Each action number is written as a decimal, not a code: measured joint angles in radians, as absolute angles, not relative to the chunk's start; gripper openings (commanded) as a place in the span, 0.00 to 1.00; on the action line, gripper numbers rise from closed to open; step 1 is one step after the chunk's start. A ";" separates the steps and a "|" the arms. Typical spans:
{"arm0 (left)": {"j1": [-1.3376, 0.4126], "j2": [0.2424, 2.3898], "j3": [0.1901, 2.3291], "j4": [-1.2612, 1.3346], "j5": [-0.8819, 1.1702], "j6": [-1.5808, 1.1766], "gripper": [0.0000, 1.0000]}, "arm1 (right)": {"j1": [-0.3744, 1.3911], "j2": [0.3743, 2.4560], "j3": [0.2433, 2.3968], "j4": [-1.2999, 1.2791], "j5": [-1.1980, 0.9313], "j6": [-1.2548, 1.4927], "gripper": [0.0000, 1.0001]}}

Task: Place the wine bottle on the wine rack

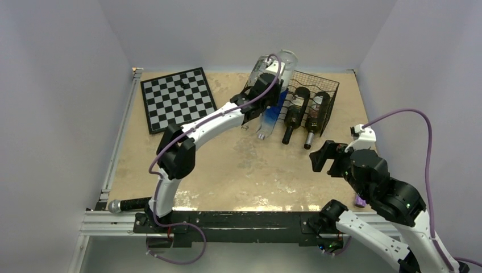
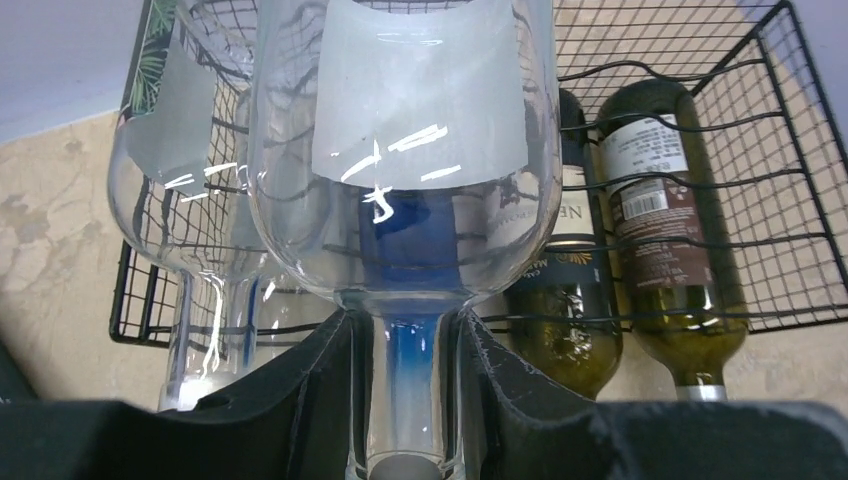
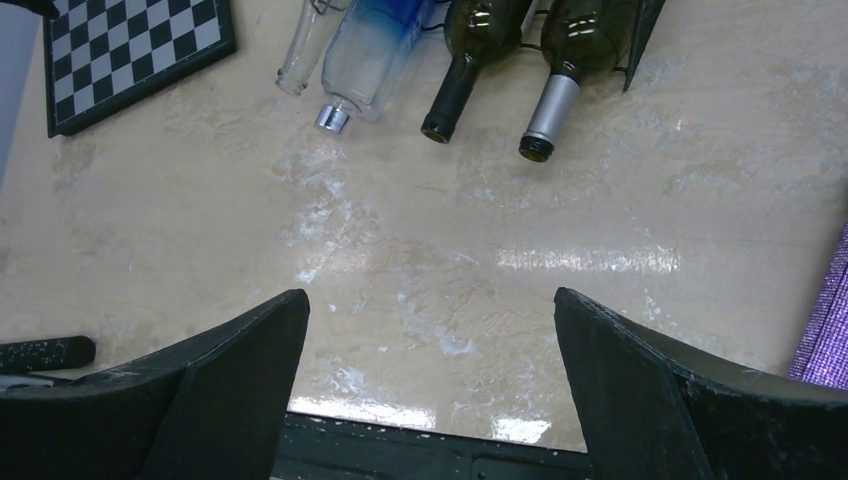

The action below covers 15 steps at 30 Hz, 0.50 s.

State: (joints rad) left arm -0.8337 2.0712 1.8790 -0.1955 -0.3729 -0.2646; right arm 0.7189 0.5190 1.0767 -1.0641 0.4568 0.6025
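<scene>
The surface (image 1: 239, 170) is a beige, marbled top with glossy glare patches toward its near edge. A black-and-white chessboard (image 1: 177, 98) lies flat on it at the far left, turned slightly askew to the edges. The black wire wine rack (image 1: 329, 85) stands on it at the far middle, close to the back wall, with the necks of two dark bottles (image 1: 294, 116) reaching out over the bare top toward the near side. A purple object (image 3: 825, 320) sits at the right edge, only partly in view. At the near left corner a dark rod with a grey tip (image 1: 128, 203) seems to rest by the metal rail.
</scene>
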 measured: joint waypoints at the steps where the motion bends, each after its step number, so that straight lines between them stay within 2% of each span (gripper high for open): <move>1: -0.827 2.092 1.897 -0.203 -0.373 -0.278 0.00 | 0.719 0.515 1.077 -1.068 0.459 0.603 0.98; 15: -0.807 2.194 1.930 -0.272 -0.284 -0.385 0.00 | 0.719 0.506 1.062 -1.096 0.480 0.603 0.98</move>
